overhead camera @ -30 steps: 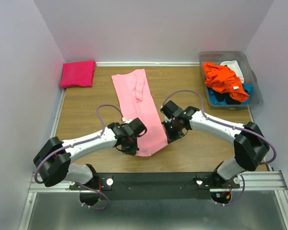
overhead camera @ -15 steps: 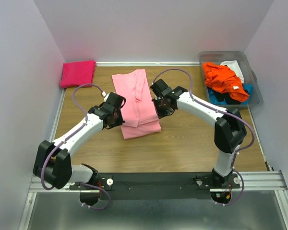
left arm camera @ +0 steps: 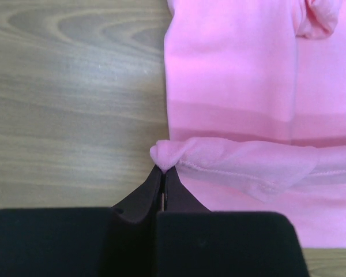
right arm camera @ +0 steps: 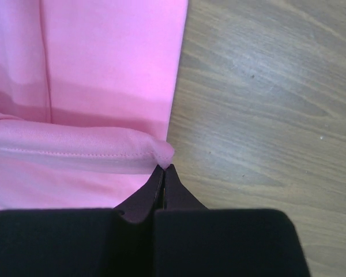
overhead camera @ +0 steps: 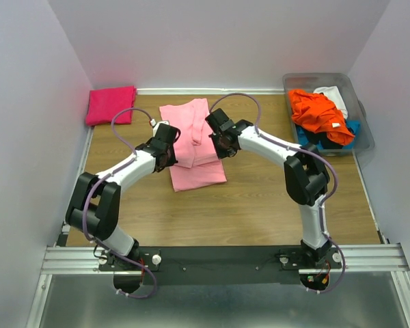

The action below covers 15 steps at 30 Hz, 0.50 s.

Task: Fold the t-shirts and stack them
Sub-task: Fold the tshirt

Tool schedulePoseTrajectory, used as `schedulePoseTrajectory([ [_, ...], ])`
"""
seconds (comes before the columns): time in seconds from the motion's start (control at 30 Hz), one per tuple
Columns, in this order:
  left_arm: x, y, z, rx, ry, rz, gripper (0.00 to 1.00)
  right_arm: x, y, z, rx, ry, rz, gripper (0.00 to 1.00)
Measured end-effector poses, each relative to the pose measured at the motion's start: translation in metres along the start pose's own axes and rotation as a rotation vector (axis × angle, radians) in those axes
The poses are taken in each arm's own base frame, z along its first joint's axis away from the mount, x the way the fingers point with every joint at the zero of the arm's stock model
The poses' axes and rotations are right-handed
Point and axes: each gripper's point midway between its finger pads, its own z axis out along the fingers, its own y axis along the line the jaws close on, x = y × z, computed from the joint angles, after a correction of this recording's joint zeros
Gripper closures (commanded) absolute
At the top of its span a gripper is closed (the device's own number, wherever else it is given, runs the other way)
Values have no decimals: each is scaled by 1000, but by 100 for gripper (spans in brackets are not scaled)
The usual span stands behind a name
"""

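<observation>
A light pink t-shirt (overhead camera: 195, 147) lies in a long strip in the middle of the table, its near part doubled back over itself. My left gripper (overhead camera: 168, 154) is shut on the folded hem's left corner (left arm camera: 163, 154). My right gripper (overhead camera: 221, 146) is shut on the hem's right corner (right arm camera: 163, 152). Both hold the hem just above the shirt's lower layer (left arm camera: 230, 75) (right arm camera: 109, 52). A folded hot-pink t-shirt (overhead camera: 111, 104) lies at the far left corner.
A clear plastic bin (overhead camera: 360, 121) at the far right holds orange (overhead camera: 318, 113), white, blue and black shirts. Bare wooden tabletop (overhead camera: 260, 205) lies in front of the pink shirt. Walls close in on the left, back and right.
Both grippers have carried the shirt's near hem away from me, from near the table's front to over the shirt's middle, folding the shirt over itself. Both arms have stretched out.
</observation>
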Motion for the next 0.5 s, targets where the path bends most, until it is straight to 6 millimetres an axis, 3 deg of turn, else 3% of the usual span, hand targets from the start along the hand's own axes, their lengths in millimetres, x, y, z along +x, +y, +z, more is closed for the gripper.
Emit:
schedulePoseTrajectory([
  [0.5, -5, -3, 26, -3, -20, 6, 100, -10, -11, 22, 17, -25, 38, 99],
])
